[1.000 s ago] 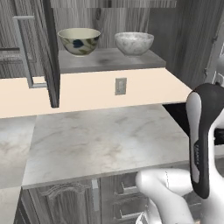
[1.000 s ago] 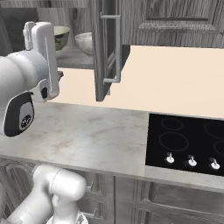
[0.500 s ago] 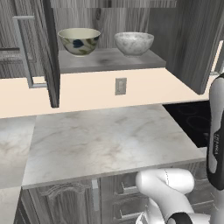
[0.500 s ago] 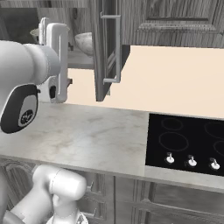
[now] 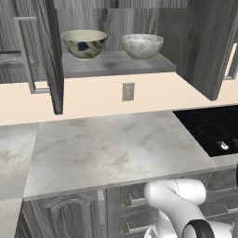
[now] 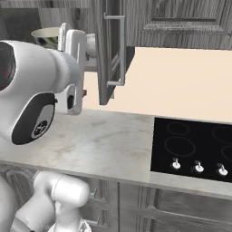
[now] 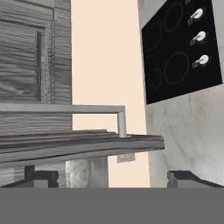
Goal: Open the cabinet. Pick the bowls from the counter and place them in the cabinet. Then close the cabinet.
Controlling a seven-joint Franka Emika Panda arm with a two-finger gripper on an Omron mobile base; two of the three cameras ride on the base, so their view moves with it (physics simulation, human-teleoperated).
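Left base view: both bowls, floral point(image 5: 84, 43) and marble point(image 5: 142, 45), sit side by side on the cabinet point(image 5: 116, 65) shelf; doors swung wide; counter point(image 5: 111, 151) bare.

Right base view: arm raised just left of the right door point(image 6: 105, 54), whose bar handle point(image 6: 118, 50) runs vertically.

Hand view: gripper point(image 7: 109, 177) spread wide, holding nothing. Door edge crosses just beyond the fingertips point(image 7: 41, 177), handle point(image 7: 65, 109) past it. Judgement: closing remains; open room over the cooktop point(image 7: 179, 48).
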